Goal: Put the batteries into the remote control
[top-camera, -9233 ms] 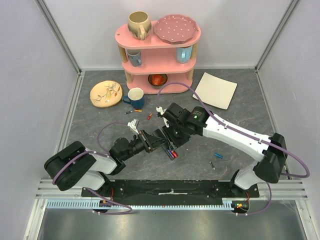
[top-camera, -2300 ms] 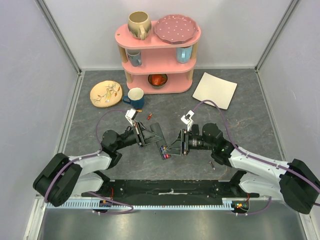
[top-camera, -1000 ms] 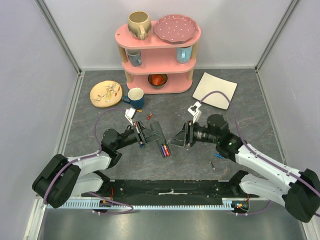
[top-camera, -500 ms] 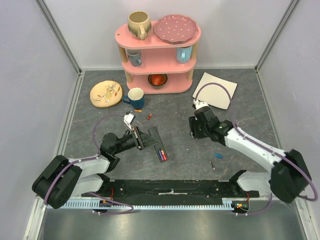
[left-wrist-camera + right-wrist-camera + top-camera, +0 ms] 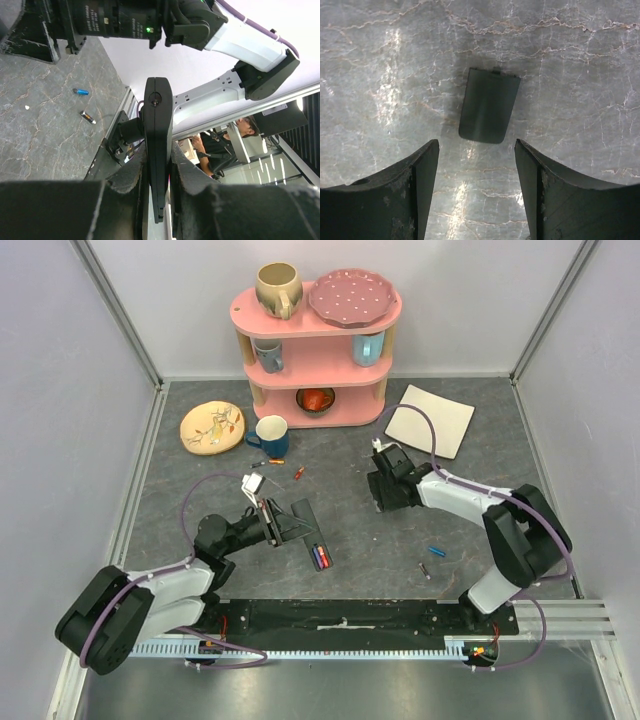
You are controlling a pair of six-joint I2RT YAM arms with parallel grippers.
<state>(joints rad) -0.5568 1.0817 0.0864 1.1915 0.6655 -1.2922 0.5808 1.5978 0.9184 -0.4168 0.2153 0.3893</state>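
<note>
Black remote control (image 5: 308, 530) sits clamped in the left gripper (image 5: 283, 522), front-left of the table (image 5: 170, 470); jaws pinched tight on the bar. Left wrist view: bar is edge-on between the fingers (image 5: 132, 172), sticking out past the tips. Loaded batteries (image 5: 320, 557), blue and reddish, sit in the open bay at the remote's free end, bay facing up. Can't tell whether that end rests on the table or hangs just above it.

Right of that, near the front: blue battery (image 5: 437, 550) and dark battery (image 5: 424, 570), loose on the grey marbled top. They're near each other, not touching, well apart from the remote. Left wrist view shows both too.

Mid-table: right gripper (image 5: 385, 495) points down, jaws spread wide, nothing between them. Right wrist view: back cover (image 5: 487, 105) lies flat on the table just beyond the fingertips (image 5: 427, 160), roughly centred on the gap, neither finger touching it. From overhead the cover is hidden under the gripper.

Further back: orange-red battery (image 5: 298, 473) and silvery battery (image 5: 262, 464), loose in front of the blue mug (image 5: 270, 435). Yellow patterned plate (image 5: 212, 427) is left of the mug, white square plate (image 5: 430, 420) back-right. Pink three-tier shelf (image 5: 310, 328) stands at the back wall: red bowl (image 5: 317, 398) on the bottom tier, cups (image 5: 268, 353) on the middle, beige mug (image 5: 278, 288) and pink dotted plate (image 5: 353, 297) on top.
</note>
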